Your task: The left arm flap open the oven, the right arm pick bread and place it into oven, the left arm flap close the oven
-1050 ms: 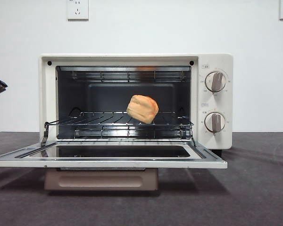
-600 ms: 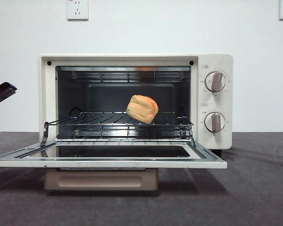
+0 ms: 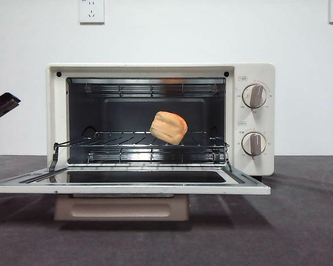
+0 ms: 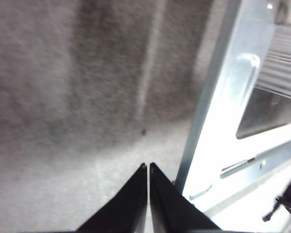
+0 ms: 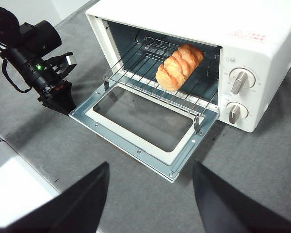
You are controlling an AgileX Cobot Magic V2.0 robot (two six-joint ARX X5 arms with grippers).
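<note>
The counter (image 3: 299,221) is a dark grey surface that carries the whole setup. The oven (image 3: 255,72) stands on it, cream-white, with its door (image 3: 127,188) folded fully down to a level position in front of the cavity. The door's beige handle (image 3: 121,209) hangs below the door's front edge. Inside the cavity, a wire rack (image 3: 116,145) spans the opening at mid height. Two round knobs (image 3: 253,95) sit one above the other on the control panel, at 3 o'clock from the cavity in the front view.

The left arm (image 5: 26,53) is positioned beside the open door, at 9 o'clock from it in the front view. The left end effector (image 4: 148,167) has its two jaws pressed together, tips touching, with nothing between them. It points down at the counter just beside the metal edge of the door.

The right end effector (image 5: 150,167) is well apart from the oven, raised above the counter in front of the door. Its jaws are about half open and empty.

The bread (image 3: 168,127), golden-brown, rests on the rack inside the oven, right of the cavity's centre in the front view, tilted on one side.
</note>
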